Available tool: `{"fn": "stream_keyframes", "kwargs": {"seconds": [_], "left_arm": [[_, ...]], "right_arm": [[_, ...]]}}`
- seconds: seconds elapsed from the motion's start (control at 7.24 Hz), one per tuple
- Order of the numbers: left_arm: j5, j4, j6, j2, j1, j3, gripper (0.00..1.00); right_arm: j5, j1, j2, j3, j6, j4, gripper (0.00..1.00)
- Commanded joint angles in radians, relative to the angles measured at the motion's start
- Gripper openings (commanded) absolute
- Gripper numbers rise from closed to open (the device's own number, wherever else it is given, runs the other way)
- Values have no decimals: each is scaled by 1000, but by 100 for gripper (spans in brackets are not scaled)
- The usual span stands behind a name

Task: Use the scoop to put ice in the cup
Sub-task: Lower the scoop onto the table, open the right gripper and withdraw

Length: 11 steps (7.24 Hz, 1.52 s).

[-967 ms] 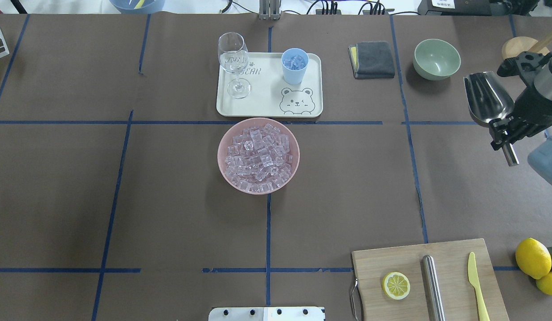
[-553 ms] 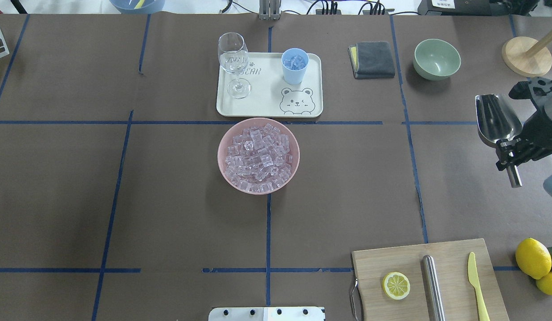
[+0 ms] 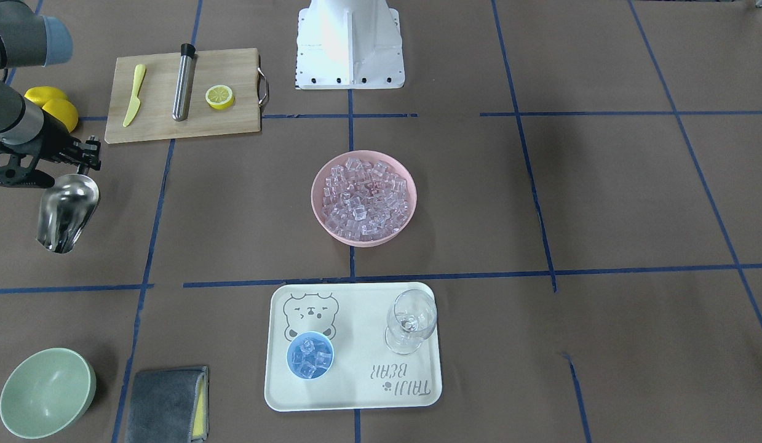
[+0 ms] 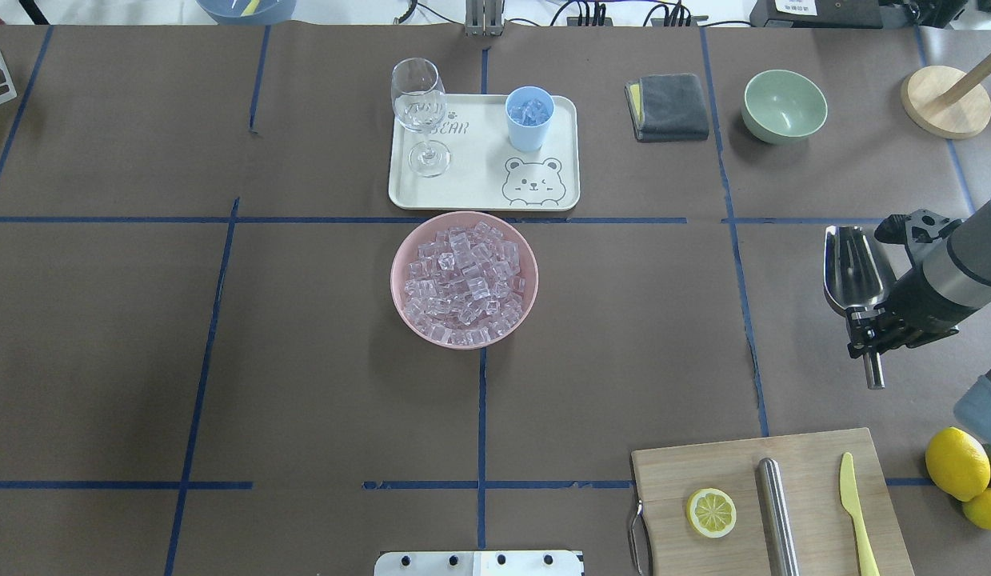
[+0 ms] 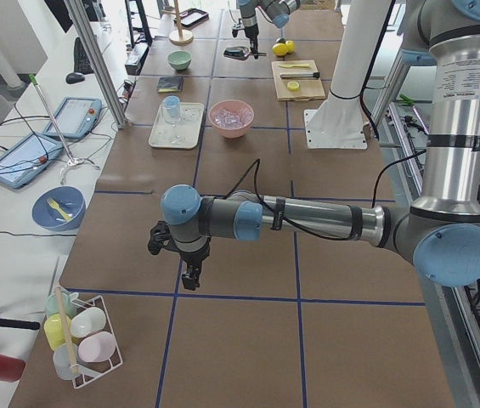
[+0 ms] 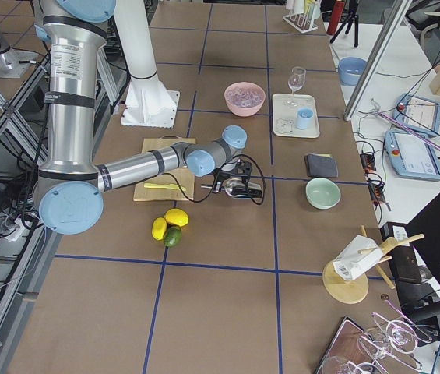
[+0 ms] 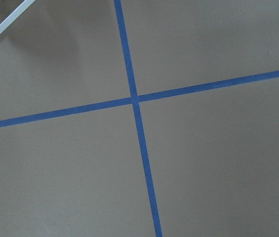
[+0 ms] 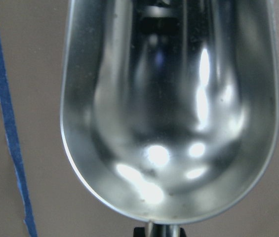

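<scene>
My right gripper (image 4: 868, 331) is shut on the thin handle of the steel scoop (image 4: 853, 272), held above the table's right side, far from the bowl. The scoop (image 8: 169, 108) is empty in the right wrist view, and it also shows at the left edge of the front view as scoop (image 3: 67, 212). Ice (image 4: 464, 278) fills a pink bowl (image 4: 399, 304) at the table's centre. The light-blue cup (image 4: 529, 118) stands on a white tray (image 4: 471, 188) behind the bowl, with a few cubes in it. My left gripper (image 5: 190, 276) shows only in the exterior left view; it is empty, and I cannot tell whether it is open or closed.
A wine glass (image 4: 420, 112) shares the tray. A grey cloth (image 4: 668, 106), a green bowl (image 4: 784, 105) and a wooden stand (image 4: 945, 100) sit at the back right. A cutting board (image 4: 771, 496) with a lemon slice, steel cylinder and yellow knife lies front right, beside lemons (image 4: 957, 462).
My right gripper has carried the scoop toward the robot's side of the table and slightly left. Nothing else has moved.
</scene>
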Motion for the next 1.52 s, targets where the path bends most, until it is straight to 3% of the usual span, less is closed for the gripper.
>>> {"fn": "stream_keyframes", "kwargs": {"seconds": [0.0, 0.14, 0.28, 0.41, 0.55, 0.69, 0.97, 1.24, 1.38], "left_arm": [[0, 0, -1, -1, 0, 1, 100], [2, 0, -1, -4, 0, 0, 100], [2, 0, -1, -9, 0, 0, 100], [2, 0, -1, -10, 0, 1, 100], [2, 0, -1, -10, 0, 0, 100], [2, 0, -1, -10, 2, 0, 100], [8, 0, 3, -15, -2, 0, 100], [5, -8, 6, -15, -2, 0, 100], [8, -6, 6, -15, -2, 0, 100]], "right_arm": [[3, -21, 11, -21, -5, -2, 0], [3, -24, 11, -21, -13, 0, 0], [-12, -44, 10, -20, -11, 4, 56], [-15, -53, 11, -24, -8, 3, 58], [-14, -53, 13, -32, -10, 3, 83], [-14, -51, 13, -32, 2, 3, 100], [-15, -4, 36, -23, -10, 4, 100], [-14, 161, 76, 34, -54, -5, 100], [-15, 232, 73, 48, -199, -8, 100]]}}
